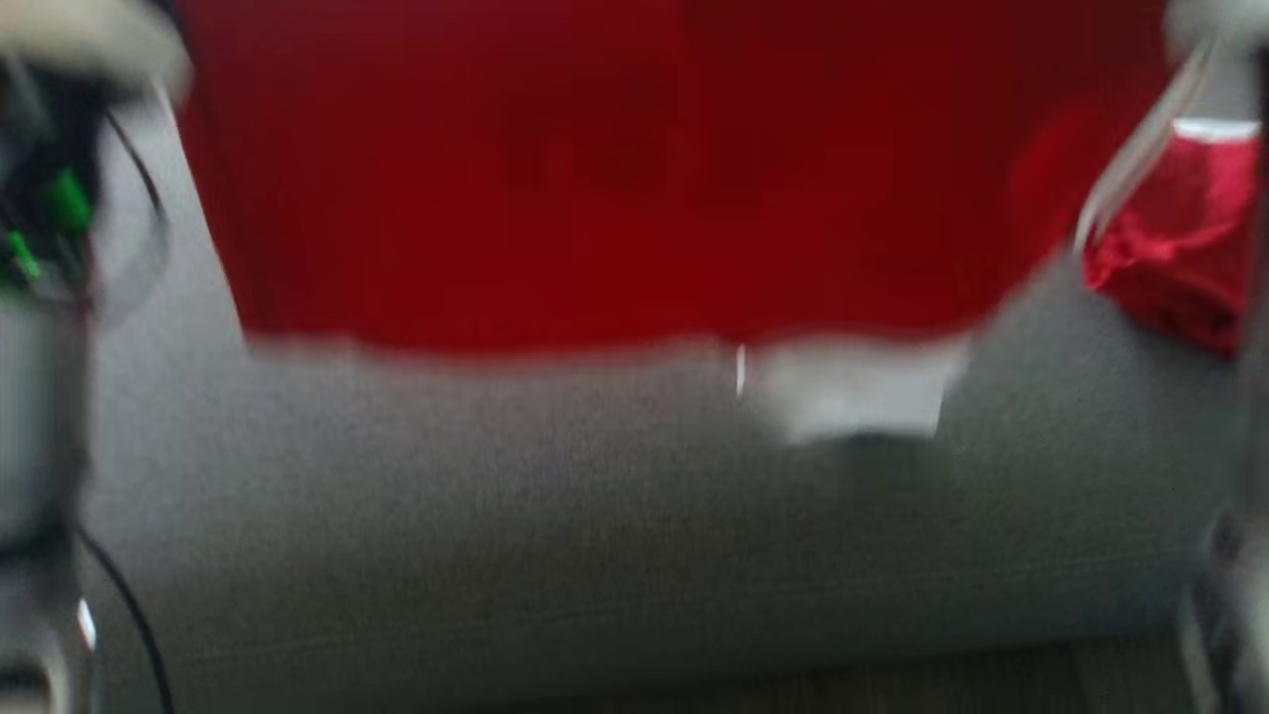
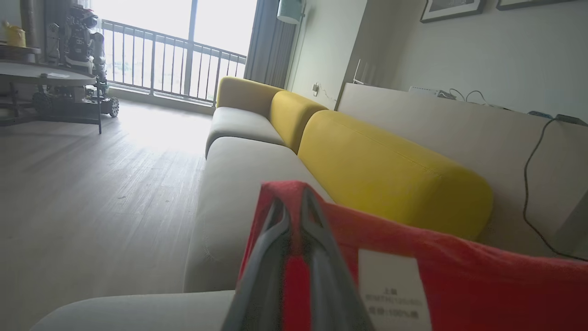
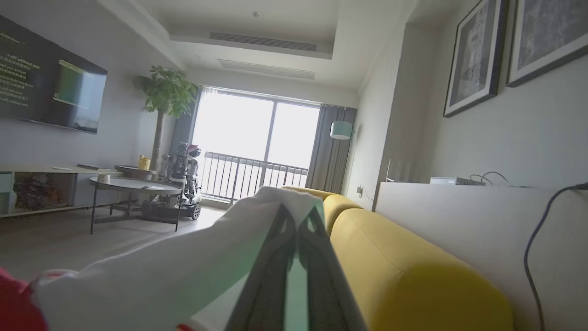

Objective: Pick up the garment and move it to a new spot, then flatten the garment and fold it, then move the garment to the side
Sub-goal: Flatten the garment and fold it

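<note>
The head view is blurred, and the garment runs off its top edge.

We get heavy motion blur over the whole head view; garment is a red smear, soft edges. Wrist views sharp farther off, soft up close. Daylight from the balcony window at 11 o'clock blows out, glare on floor; wall dim.

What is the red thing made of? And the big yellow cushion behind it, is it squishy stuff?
The red garment looks like soft, matte knit cloth: it drapes, wrinkles and carries a sewn-in white label. The yellow cushion seems to be padded stuffing, probably foam, under a matte woven cover: it is rounded and plump, with a seam line along it.
</note>
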You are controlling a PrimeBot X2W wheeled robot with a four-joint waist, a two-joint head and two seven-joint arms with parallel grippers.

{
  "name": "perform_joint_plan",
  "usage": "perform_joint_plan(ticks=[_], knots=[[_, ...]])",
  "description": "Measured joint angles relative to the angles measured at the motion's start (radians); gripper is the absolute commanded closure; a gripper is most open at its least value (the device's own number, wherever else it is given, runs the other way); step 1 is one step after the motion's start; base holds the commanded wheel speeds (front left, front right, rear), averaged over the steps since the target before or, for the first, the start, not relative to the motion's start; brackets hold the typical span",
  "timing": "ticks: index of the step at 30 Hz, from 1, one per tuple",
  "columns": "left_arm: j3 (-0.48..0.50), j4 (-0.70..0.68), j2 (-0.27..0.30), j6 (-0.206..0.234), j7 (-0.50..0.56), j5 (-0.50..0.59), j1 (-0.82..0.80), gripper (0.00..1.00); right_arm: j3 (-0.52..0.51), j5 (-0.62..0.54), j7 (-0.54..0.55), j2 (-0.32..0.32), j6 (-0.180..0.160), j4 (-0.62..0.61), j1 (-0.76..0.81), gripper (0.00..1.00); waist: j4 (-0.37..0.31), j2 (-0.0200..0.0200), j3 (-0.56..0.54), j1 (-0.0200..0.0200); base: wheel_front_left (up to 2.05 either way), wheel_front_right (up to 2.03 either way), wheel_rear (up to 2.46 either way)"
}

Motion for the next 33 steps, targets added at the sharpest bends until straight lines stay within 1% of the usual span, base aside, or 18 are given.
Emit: perform_joint_plan(ticks=[3,5,7,9,10,13,15,18,22,25,29,31,33], knots=[[-0.003,0.15,-0.001,-0.027,-0.034,0.039,-0.225,1.0,0.042,-0.01,-0.054,-0.035,0.0,0.167,-0.253,1.0,0.002,0.0,0.084,0.0002,0.0,0.0,0.0],[-0.005,0.243,-0.006,-0.042,-0.089,0.075,-0.365,1.0,0.053,-0.048,-0.129,-0.052,0.0,0.266,-0.402,1.0,0.004,0.0,0.14,0.0003,0.0,0.0,0.0],[-0.002,0.33,-0.026,-0.047,-0.152,0.086,-0.486,1.0,0.044,-0.09,-0.207,-0.061,0.0,0.352,-0.525,1.0,0.006,0.0,0.194,0.0003,0.0,0.0,0.0],[-0.007,0.405,-0.038,-0.06,-0.22,0.121,-0.572,1.0,0.019,-0.11,-0.272,-0.052,0.0,0.423,-0.61,1.0,0.008,0.0,0.242,0.0004,0.0,0.0,0.0],[-0.007,0.405,-0.038,-0.06,-0.22,0.121,-0.572,1.0,0.019,-0.11,-0.272,-0.052,0.0,0.423,-0.61,1.0,0.008,0.0,0.242,0.0004,0.0,0.0,0.0],[-0.008,0.515,-0.059,-0.084,-0.313,0.132,-0.637,1.0,-0.025,-0.143,-0.345,-0.018,0.0,0.512,-0.659,1.0,0.015,0.0,0.302,0.0004,0.0,0.0,0.0],[-0.021,0.579,-0.07,-0.114,-0.361,0.14,-0.641,1.0,-0.055,-0.159,-0.367,0.011,0.0,0.562,-0.654,1.0,0.02,-0.0001,0.332,0.0003,0.0,0.0,0.0],[-0.065,0.664,-0.082,-0.157,-0.406,0.158,-0.616,1.0,-0.054,-0.159,-0.382,0.036,0.0,0.62,-0.614,1.0,0.029,-0.0001,0.358,0.0003,0.0,0.0,0.0],[-0.112,0.746,-0.084,-0.198,-0.48,0.197,-0.535,1.0,-0.03,-0.131,-0.388,0.062,0.0,0.676,-0.47,1.0,0.033,-0.0001,0.349,0.0,0.0,0.0,0.0],[-0.176,0.788,-0.072,-0.215,-0.518,0.25,-0.458,1.0,-0.015,-0.085,-0.388,0.066,0.0,0.694,-0.347,1.0,0.035,0.0,0.325,-0.0001,0.0,0.0,0.0],[-0.268,0.818,-0.04,-0.232,-0.553,0.336,-0.343,1.0,0.011,-0.021,-0.389,0.067,0.0,0.713,-0.199,1.0,0.035,0.0,0.28,-0.0002,0.0,0.0,0.0],[-0.301,0.825,-0.02,-0.23,-0.557,0.374,-0.281,1.0,0.041,0.02,-0.39,0.067,0.0,0.73,-0.134,1.0,0.034,0.0,0.254,-0.0002,0.0,0.0,0.0],[-0.331,0.827,0.004,-0.219,-0.565,0.409,-0.22,1.0,0.083,0.06,-0.382,0.065,0.0,0.742,-0.072,1.0,0.033,0.0,0.227,-0.0002,0.0,0.0,0.0]])
